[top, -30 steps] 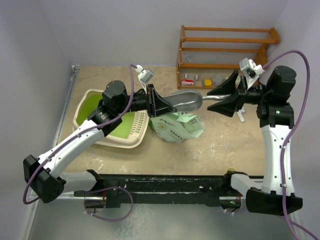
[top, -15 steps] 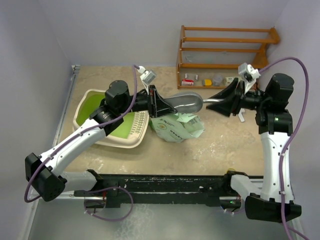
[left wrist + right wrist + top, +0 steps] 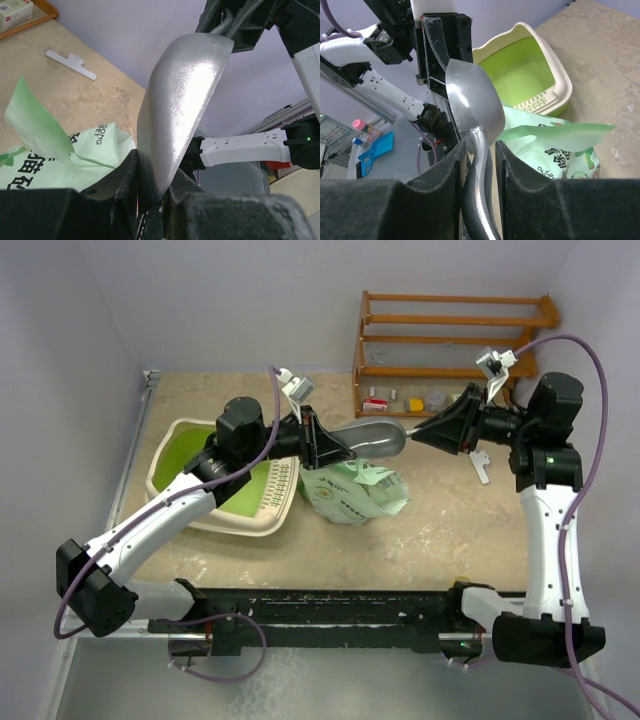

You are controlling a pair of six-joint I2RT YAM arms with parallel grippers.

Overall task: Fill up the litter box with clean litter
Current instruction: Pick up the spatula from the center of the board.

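Cream plastic with a bright green inside, the litter box (image 3: 235,523) is seen at the left of the table (image 3: 450,530). Its slotted grille is turned toward the light green printed bag (image 3: 352,495) just beside it. Above the bag a shiny metal scoop (image 3: 375,440) is held roughly level between both arms. The left gripper (image 3: 335,447) is clamped nearly closed on the bowl's rim, a grip shown plainly by the left wrist view and the top view. The right gripper (image 3: 425,432) is closed round the handle; only its own wrist view shows the pads against it. A white clip (image 3: 70,64) is seen lying flat on the table, apart from the bag.
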